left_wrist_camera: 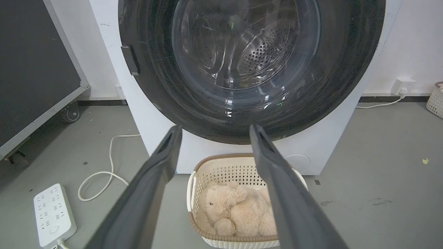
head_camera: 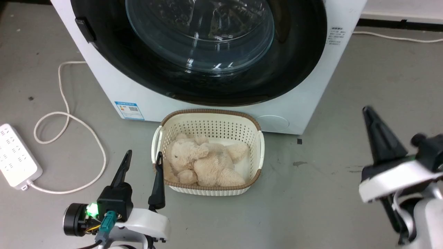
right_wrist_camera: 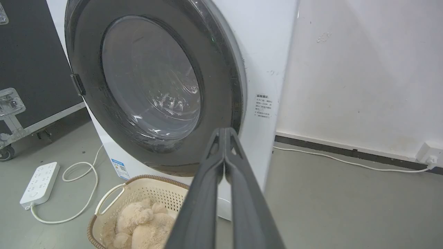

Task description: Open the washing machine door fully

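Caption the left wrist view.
Open left gripper faces the closed, glossy black round washing machine door, with a cream perforated basket holding a beige plush toy below.

Glossy black washing machine door (head_camera: 297,62), white washing machine (head_camera: 311,103)

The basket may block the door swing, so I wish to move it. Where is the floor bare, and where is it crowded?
Bare: the grey floor between the basket, the washing machine's right corner and the right pincer. Crowded: left of the basket, where the white cable loops to the power strip, near the left pincer.
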